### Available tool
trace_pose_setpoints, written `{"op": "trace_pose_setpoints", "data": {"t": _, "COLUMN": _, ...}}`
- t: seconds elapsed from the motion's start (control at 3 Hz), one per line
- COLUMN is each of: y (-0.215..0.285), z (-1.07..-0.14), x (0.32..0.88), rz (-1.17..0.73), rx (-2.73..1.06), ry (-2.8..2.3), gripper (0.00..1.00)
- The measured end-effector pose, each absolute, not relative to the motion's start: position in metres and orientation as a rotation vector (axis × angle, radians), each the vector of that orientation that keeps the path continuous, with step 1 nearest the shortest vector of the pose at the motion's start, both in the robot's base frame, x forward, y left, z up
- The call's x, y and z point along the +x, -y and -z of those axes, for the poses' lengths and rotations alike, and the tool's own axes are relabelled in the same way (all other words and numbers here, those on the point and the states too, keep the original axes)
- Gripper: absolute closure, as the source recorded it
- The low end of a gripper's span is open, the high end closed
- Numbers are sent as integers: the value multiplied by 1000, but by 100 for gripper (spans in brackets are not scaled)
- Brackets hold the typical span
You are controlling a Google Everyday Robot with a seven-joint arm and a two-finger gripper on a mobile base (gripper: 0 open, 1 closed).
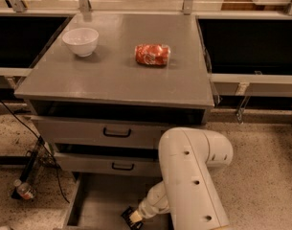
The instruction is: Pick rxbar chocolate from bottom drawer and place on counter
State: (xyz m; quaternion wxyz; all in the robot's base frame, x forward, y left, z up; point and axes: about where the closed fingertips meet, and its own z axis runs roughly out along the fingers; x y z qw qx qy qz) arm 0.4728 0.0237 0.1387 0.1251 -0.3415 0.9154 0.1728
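Reaching into the open bottom drawer (95, 200), the hand (132, 218) sits low over the grey drawer floor near its front edge, at the end of the bulky white arm (193, 176). Whether it is apart, together or clamped on anything, I cannot tell. A small dark shape (127, 212) right at its tip may be the rxbar chocolate, but I cannot separate the two. By my judgement such a bar is light, flat and a little bendy, with a slick wrapper. A pinch across its narrow width near the middle should hold best, since thin edges lie flush on the floor. The worktop (112, 80) above carries a white bowl (81, 41) and a red-orange can (152, 54), well apart.
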Motion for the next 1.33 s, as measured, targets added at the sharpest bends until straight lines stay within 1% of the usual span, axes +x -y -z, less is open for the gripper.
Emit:
{"op": "trace_pose_setpoints", "data": {"t": 0.33, "y": -24, "z": -139, "x": 473, "rz": -503, "rx": -995, "ry": -2667, "gripper": 15}}
{"op": "trace_pose_setpoints", "data": {"t": 0.67, "y": -24, "z": -139, "x": 473, "rz": -503, "rx": -995, "ry": -2667, "gripper": 0}}
{"op": "trace_pose_setpoints", "data": {"t": 1.0, "y": -24, "z": -139, "x": 473, "rz": -504, "rx": -995, "ry": -2667, "gripper": 0}}
{"op": "trace_pose_setpoints", "data": {"t": 1.33, "y": -24, "z": -139, "x": 473, "rz": -504, "rx": -995, "ry": -2667, "gripper": 18}}
